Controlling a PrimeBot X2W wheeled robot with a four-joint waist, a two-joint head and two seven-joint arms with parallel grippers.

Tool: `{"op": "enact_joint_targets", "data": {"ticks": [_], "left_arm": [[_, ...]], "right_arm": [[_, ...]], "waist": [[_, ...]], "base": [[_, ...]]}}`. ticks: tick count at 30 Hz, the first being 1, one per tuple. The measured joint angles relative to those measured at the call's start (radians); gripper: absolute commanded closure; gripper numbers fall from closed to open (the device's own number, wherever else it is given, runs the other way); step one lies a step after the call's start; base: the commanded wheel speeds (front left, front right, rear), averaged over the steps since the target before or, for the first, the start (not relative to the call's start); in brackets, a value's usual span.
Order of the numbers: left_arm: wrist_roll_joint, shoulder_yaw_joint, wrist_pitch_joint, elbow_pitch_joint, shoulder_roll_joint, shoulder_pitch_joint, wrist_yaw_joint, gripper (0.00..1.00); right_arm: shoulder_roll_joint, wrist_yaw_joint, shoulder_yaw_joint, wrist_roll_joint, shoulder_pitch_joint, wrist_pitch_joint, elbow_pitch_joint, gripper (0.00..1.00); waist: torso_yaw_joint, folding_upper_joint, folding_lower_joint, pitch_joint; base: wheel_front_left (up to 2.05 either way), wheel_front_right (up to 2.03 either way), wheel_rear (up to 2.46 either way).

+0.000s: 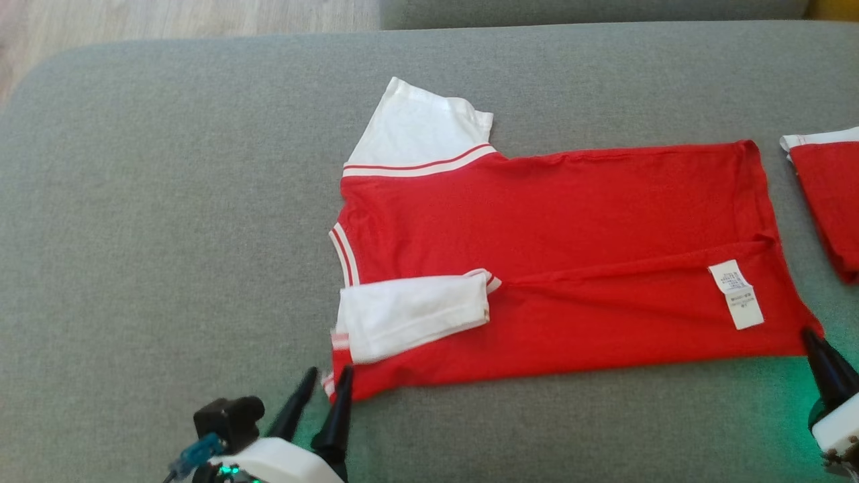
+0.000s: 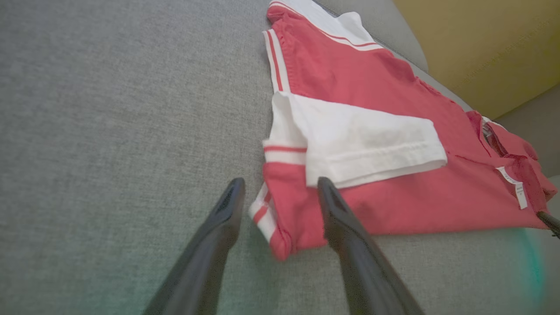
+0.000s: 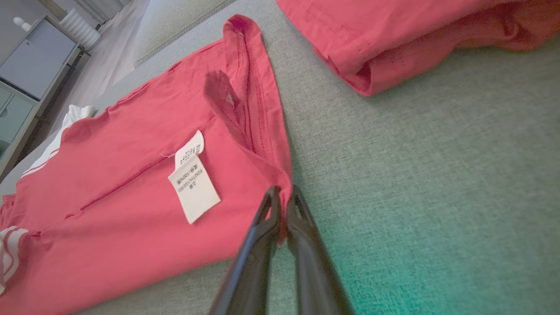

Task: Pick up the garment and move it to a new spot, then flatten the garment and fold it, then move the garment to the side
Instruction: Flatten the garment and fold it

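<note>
A grey woven cushion (image 1: 168, 201) is spreading across the scene, with a strip of pale wooden floor (image 1: 168, 20) showing beyond its far left corner. The left gripper (image 1: 329, 372) is reaching in from the near edge, its pale wrist low and its two dark fingers pointing away and standing spread. In the left wrist view they are straddling the garment's near left corner, one finger over bare cushion and the other over the cloth, with nothing clamped between them. The right gripper (image 1: 809, 335) is coming in from the near right, fingers pressed together and pinching the garment's near right hem corner. The garment (image 1: 570, 228), a red shirt, is lying flat across the middle of the cushion, neck end to the left and hem to the right. Its near white sleeve (image 1: 409, 312) is lying folded in over the red body, while the far white sleeve (image 1: 416, 127) is sticking out toward the far side. A white care label (image 1: 736, 294) is resting on the red cloth near the hem. A second red garment (image 1: 829, 194) is lying at the right edge, apart from the first.
</note>
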State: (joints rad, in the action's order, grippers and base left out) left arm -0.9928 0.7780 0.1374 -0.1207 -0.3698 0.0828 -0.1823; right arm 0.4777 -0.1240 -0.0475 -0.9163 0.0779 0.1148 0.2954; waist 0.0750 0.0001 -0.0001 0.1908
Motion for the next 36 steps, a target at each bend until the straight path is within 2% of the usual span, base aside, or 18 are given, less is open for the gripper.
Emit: {"op": "enact_joint_targets", "data": {"ticks": [6, 11, 13, 16, 18, 19, 21, 23, 27, 31, 36], "left_arm": [[0.048, -0.004, -0.006, 0.062, -0.042, 0.046, -0.032, 0.00], [0.120, -0.033, -0.076, 0.144, -0.114, 0.237, -0.035, 0.00], [0.175, -0.019, -0.152, 0.161, -0.151, 0.377, 0.013, 0.00], [0.184, 0.006, -0.304, 0.146, -0.158, 0.605, 0.097, 0.00], [0.181, 0.013, -0.389, 0.096, -0.150, 0.743, 0.158, 0.00], [0.181, 0.013, -0.389, 0.096, -0.150, 0.743, 0.158, 0.00], [0.157, 0.021, -0.459, 0.021, -0.134, 0.860, 0.223, 0.00], [0.133, 0.027, -0.516, -0.065, -0.106, 0.946, 0.256, 0.00], [0.120, 0.033, -0.595, -0.254, -0.050, 1.060, 0.271, 0.00], [0.133, 0.044, -0.658, -0.426, -0.050, 1.124, 0.272, 0.00], [0.138, 0.046, -0.673, -0.564, -0.054, 1.150, 0.281, 0.00]], "right_arm": [[-0.030, 0.000, 0.056, 0.034, 0.008, 0.019, -0.043, 0.00], [-0.040, 0.000, 0.113, 0.064, 0.010, 0.030, -0.104, 0.00], [-0.056, 0.000, 0.120, 0.075, -0.002, 0.046, -0.130, 0.00], [-0.060, 0.000, 0.116, 0.087, -0.040, 0.082, -0.174, 0.00], [-0.060, 0.000, 0.119, 0.096, -0.075, 0.097, -0.202, 0.00], [-0.060, 0.000, 0.119, 0.096, -0.075, 0.097, -0.202, 0.00], [-0.061, 0.000, 0.116, 0.106, -0.114, 0.108, -0.222, 0.00], [-0.066, 0.000, 0.115, 0.113, -0.146, 0.118, -0.237, 0.00], [-0.087, 0.000, 0.112, 0.117, -0.172, 0.129, -0.255, 0.00], [-0.098, 0.000, 0.105, 0.125, -0.192, 0.132, -0.261, 0.00], [-0.123, 0.000, 0.092, 0.125, -0.204, 0.127, -0.260, 0.00]], "waist": [[-0.002, 0.0000, 0.0000, 0.007], [0.000, 0.0000, 0.0001, 0.041], [-0.001, 0.0000, 0.0001, 0.066], [-0.007, 0.0000, 0.0003, 0.112], [-0.016, 0.0000, 0.0003, 0.146], [-0.016, 0.0000, 0.0003, 0.146], [-0.029, 0.0000, 0.0004, 0.180], [-0.047, 0.0000, 0.0004, 0.209], [-0.090, -0.0001, 0.0005, 0.264], [-0.141, -0.0001, 0.0003, 0.308], [-0.199, -0.0001, 0.0003, 0.345]], "base": [[0.00, 0.00, 0.00], [0.00, 0.00, 0.00], [0.00, 0.00, 0.00], [0.00, 0.00, 0.00], [0.00, 0.00, 0.00], [0.00, 0.00, 0.00], [0.00, 0.00, 0.00], [0.00, 0.00, 0.00], [0.00, 0.00, 0.00], [0.00, 0.00, 0.00], [0.00, 0.00, 0.00]]}}
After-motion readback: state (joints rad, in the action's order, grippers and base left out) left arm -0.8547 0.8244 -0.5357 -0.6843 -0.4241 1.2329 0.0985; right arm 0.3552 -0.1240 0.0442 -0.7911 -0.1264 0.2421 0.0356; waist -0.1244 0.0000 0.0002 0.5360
